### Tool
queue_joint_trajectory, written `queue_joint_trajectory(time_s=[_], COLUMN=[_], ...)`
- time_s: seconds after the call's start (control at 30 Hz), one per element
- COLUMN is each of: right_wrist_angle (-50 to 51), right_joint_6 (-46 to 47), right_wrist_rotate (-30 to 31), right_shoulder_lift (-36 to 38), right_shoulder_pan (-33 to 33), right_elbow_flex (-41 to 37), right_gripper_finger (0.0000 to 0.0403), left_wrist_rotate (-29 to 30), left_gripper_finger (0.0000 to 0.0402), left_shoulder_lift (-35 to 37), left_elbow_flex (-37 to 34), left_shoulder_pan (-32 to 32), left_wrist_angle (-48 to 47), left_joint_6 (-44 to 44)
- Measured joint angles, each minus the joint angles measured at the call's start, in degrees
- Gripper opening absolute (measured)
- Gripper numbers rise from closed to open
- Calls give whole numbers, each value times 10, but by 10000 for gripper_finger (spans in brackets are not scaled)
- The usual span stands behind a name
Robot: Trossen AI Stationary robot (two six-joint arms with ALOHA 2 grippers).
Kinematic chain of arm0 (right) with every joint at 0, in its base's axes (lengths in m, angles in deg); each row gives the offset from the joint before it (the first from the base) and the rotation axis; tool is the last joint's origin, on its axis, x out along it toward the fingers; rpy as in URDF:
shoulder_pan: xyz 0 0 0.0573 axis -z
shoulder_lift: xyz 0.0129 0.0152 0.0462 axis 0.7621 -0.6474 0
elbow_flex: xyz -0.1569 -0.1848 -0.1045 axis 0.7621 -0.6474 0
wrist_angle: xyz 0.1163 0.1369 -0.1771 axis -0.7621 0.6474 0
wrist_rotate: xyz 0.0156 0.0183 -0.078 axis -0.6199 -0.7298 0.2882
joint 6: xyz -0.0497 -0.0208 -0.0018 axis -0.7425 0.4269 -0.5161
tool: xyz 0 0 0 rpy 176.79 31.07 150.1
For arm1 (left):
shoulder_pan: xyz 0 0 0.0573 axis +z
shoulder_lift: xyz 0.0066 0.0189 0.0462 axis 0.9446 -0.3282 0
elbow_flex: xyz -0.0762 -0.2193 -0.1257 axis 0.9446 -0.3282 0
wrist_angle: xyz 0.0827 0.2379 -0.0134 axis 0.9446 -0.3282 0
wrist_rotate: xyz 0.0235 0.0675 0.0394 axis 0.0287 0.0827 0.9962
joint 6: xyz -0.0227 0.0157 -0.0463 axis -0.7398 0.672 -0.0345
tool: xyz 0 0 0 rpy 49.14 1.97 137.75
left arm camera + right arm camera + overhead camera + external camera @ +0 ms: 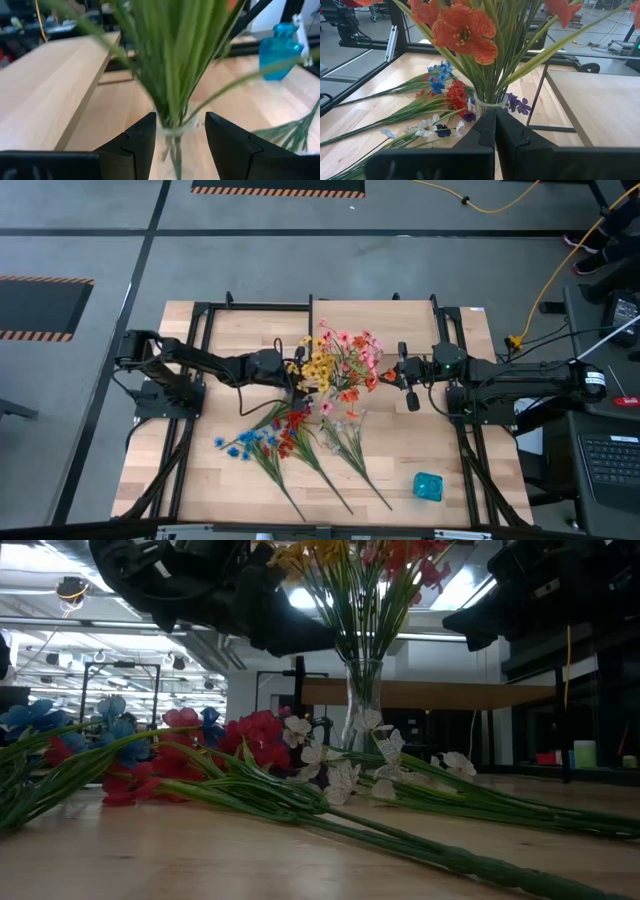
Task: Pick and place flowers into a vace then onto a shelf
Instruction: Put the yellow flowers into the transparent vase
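A clear glass vase point(362, 705) stands mid-table holding a bunch of flowers point(340, 360) with red, pink, yellow and orange blooms. More sprays point(290, 440) with blue, red and white blooms lie flat on the tabletop nearer the front. My left gripper point(180, 135) is open, with one finger on either side of the vase's neck point(175, 132). My right gripper point(495, 122) is shut and points at the vase point(487, 105) from the table's right, a short way off point(402, 377). The pale shelf board point(50, 85) runs behind the vase. My left gripper comes level from the table's left and flanks the vase's neck point(170, 131) just below the green stems. I cannot tell whether either finger touches the glass. The vase stands upright on the table.
A small blue glass vase point(428, 486) stands near the table's front right corner point(280, 50). Loose stems point(330, 810) cover the middle front of the table. Black frame posts point(540, 95) carry the shelf point(600, 105) along the far side.
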Motion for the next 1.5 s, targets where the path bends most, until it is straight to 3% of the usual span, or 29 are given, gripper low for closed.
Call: queue_joint_trajectory(time_s=[0.4, 1.0, 1.5], right_wrist_angle=[0, -4, -6], right_joint_6=[0, 0, 0], right_wrist_rotate=[0, 0, 0], right_shoulder_lift=[0, 0, 0], right_shoulder_pan=[0, 0, 0], right_elbow_flex=[0, 0, 0], right_gripper_finger=[5, 5, 5], left_wrist_rotate=[16, 33, 33], left_gripper_finger=[150, 10, 5], left_shoulder_lift=[0, 0, -29], left_elbow_flex=[0, 0, 1], left_shoulder_pan=[1, 1, 1], left_wrist_angle=[20, 24, 49], left_joint_6=[0, 30, 45])
